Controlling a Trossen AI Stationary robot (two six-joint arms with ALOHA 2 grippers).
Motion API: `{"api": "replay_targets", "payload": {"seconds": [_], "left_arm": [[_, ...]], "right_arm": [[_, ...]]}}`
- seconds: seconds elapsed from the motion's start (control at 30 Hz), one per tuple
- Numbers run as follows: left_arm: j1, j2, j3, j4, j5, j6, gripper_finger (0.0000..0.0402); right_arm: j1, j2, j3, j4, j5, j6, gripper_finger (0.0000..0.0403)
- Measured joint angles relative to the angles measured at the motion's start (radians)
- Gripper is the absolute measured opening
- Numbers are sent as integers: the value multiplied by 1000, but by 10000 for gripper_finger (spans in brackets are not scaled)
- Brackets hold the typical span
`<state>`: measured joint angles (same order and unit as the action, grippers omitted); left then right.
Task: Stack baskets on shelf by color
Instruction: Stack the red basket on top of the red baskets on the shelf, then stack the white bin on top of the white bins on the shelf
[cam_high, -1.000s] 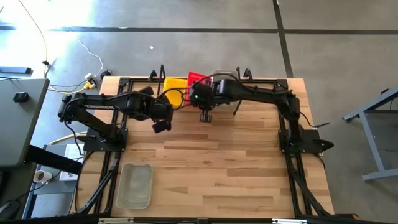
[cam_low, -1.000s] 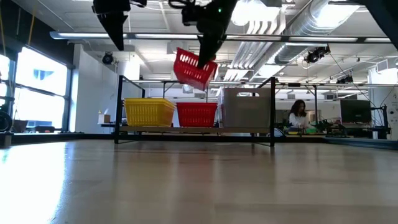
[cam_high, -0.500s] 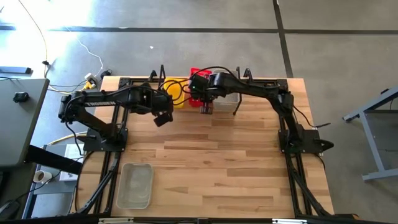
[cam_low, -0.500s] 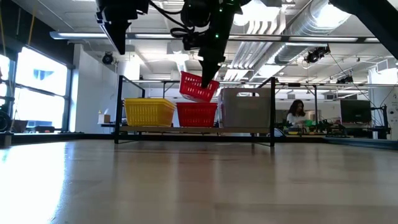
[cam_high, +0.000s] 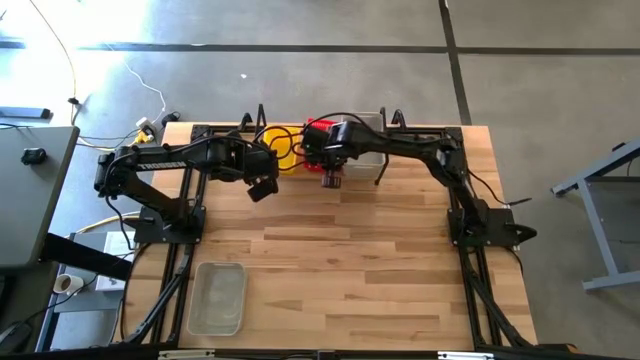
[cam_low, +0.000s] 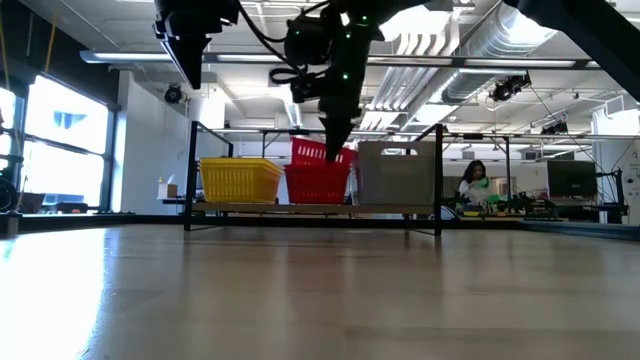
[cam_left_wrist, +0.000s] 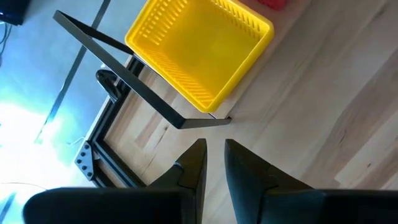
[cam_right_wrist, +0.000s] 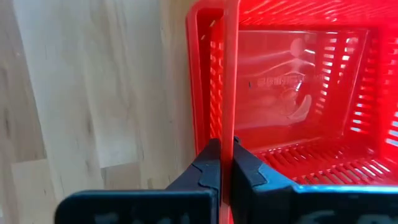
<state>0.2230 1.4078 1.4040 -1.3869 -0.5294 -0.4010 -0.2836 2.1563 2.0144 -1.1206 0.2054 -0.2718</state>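
- We see the right gripper (cam_right_wrist: 225, 163) pinched tight on the rim of a red basket (cam_right_wrist: 292, 87), one finger on each side of the thin wall.
- In the low view that held red basket (cam_low: 322, 153) sits nested in the top of another red basket (cam_low: 317, 184) in the middle place of the shelf (cam_low: 310, 208); its rim rises above the lower one's rim, and the right gripper (cam_low: 335, 160) comes down on it from above.
- From above, the red baskets (cam_high: 317, 133) lie at the far edge of the surface (cam_high: 350, 250), with the right gripper (cam_high: 330, 165) over their near side.
- The yellow basket (cam_low: 240, 180) stands on the shelf just beside the red ones, at the end nearer the left arm; from above it shows partly under cables (cam_high: 283, 145).
- A translucent grey basket (cam_low: 397, 176) stands at the shelf's other end, just beside the red ones.
- The left gripper (cam_left_wrist: 211, 163) hangs empty in the air, its fingers a narrow gap apart, near the shelf's end by the yellow basket (cam_left_wrist: 199, 50).
- From above, the left gripper (cam_high: 262, 187) sits just in front of the shelf, near the right one.
- Another translucent grey basket (cam_high: 217, 298) lies well apart from the shelf, on the near part of the surface on the left arm's side.
- A person (cam_low: 472, 185) sits in the room beyond.
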Motion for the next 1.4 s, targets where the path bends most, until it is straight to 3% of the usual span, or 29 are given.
{"api": "replay_targets", "payload": {"seconds": [0.4,0.77,1.0,1.4], "left_arm": [[0,0,0,0,4,0,48],[-9,0,0,-1,21,-48,48],[-61,-68,0,-6,25,-73,48],[-182,-211,0,-8,138,-125,48]], "right_arm": [[0,10,0,0,3,2,5],[11,-8,0,-18,-14,92,125],[49,-62,0,-17,-12,227,142],[186,-92,0,38,-253,531,142]]}}
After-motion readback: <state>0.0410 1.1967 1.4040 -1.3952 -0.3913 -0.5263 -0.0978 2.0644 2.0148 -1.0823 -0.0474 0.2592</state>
